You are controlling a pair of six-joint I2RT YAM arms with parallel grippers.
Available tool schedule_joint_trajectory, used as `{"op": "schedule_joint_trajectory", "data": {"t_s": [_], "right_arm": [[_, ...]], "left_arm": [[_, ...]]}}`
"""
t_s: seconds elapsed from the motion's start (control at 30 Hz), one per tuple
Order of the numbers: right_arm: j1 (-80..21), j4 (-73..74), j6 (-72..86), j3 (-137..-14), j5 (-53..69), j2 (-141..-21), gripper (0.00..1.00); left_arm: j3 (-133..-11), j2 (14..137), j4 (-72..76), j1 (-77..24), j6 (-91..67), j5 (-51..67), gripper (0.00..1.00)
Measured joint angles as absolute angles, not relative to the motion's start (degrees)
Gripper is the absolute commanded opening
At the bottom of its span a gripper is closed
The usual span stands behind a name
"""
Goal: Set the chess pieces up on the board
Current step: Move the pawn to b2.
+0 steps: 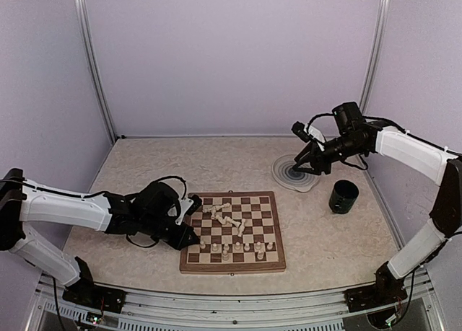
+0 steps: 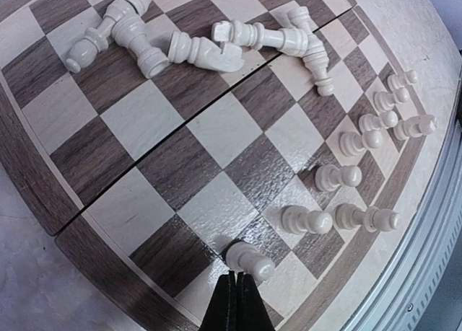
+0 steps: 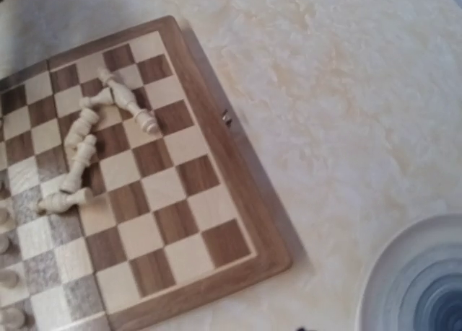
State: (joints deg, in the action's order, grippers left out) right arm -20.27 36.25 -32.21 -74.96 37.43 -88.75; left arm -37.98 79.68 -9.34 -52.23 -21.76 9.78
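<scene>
The board (image 1: 232, 267) lies at the table's middle front. Several pale chess pieces lie toppled in a heap (image 1: 227, 218) near its centre, and others stand in its two near rows (image 1: 245, 249). In the left wrist view the heap (image 2: 202, 46) is at the top and standing pawns (image 2: 361, 140) at the right. My left gripper (image 2: 237, 275) is shut and empty at the board's near left corner. A standing pawn (image 2: 249, 261) is just beyond its tips. My right gripper (image 1: 302, 162) hovers over the round plate (image 1: 294, 175); its jaws are part open.
A dark cup (image 1: 343, 197) stands right of the board, near the grey-ringed plate (image 3: 426, 288). The right wrist view shows the board's corner (image 3: 245, 194) and the toppled pieces (image 3: 86, 143). Enclosure walls and metal posts ring the table.
</scene>
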Motion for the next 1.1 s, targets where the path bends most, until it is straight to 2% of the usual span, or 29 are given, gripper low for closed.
{"op": "schedule_joint_trajectory", "data": {"t_s": [0.1, 0.33, 1.1], "right_arm": [[-19.03, 33.74, -30.98, -71.26, 40.34, -85.82, 0.41], [-18.94, 29.34, -29.69, -71.18, 43.75, -84.14, 0.42], [-18.94, 28.56, -29.47, -70.87, 44.14, -84.58, 0.43]], "left_arm": [[-37.98, 81.19, -8.88, -52.27, -21.65, 8.8, 0.0], [-38.85, 84.99, -8.01, -52.16, -20.91, 7.7, 0.0], [-39.57, 86.83, -5.72, -53.28, -20.14, 8.8, 0.0]]}}
